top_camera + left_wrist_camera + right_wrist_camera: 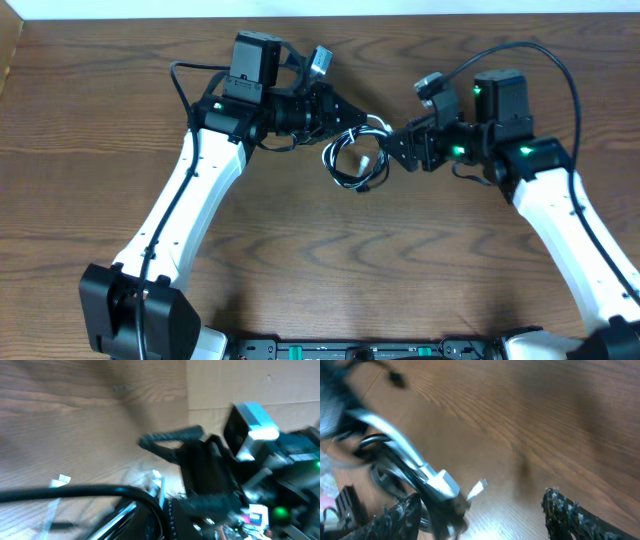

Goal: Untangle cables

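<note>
Hanging tangled above the desk, the two cables, one white and one black, sit between the grippers. The left gripper has its jaws together at the tangle's upper edge; whether they pinch a cord, I cannot tell. The right gripper has its jaws apart around the cables.

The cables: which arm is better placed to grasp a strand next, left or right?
Probably right: the right gripper is open with the cables between its fingers, while the left gripper is shut.

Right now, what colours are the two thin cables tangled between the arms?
One white cable, one black cable, clearest in the overhead view.
</note>
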